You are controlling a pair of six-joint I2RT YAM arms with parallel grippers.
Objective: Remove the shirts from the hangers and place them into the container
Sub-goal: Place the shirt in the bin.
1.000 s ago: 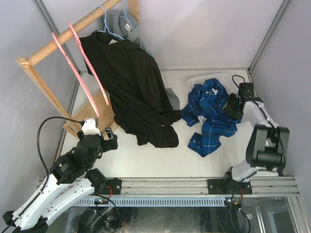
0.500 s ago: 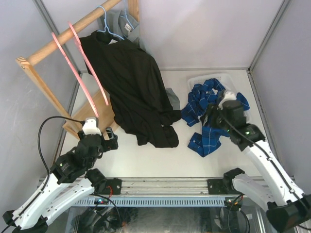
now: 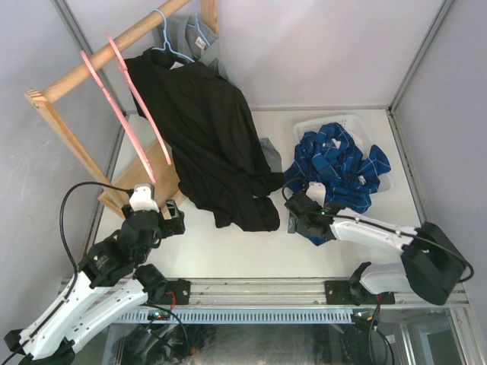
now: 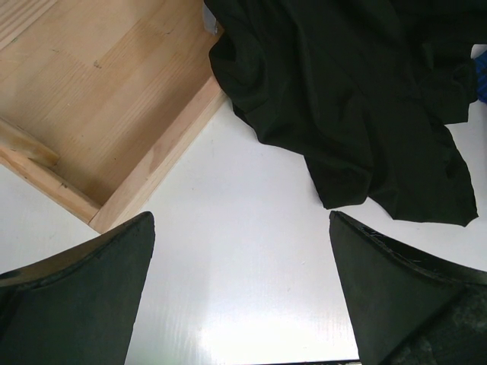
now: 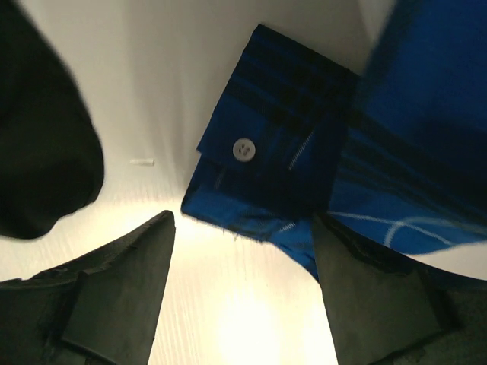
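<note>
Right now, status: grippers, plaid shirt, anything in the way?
Left gripper open, empty. Right gripper open over cuff. Plaid shirt heaped on basket, sleeve trailing onto table. Black shirt close beside cuff, apart.

Three shirts in view: one black shirt (image 3: 213, 137), one blue plaid shirt (image 3: 338, 163), one grey shirt (image 3: 199, 47). Four hangers on show: two pink plastic hangers (image 3: 107, 99) (image 3: 139, 99) and two light-blue wire hangers (image 3: 162, 34) (image 3: 200, 32). One white mesh basket (image 3: 308, 123), one wooden rack (image 3: 84, 72) and two robot arms (image 3: 114, 258) (image 3: 380, 228) share one tabletop (image 3: 228, 251).
</note>
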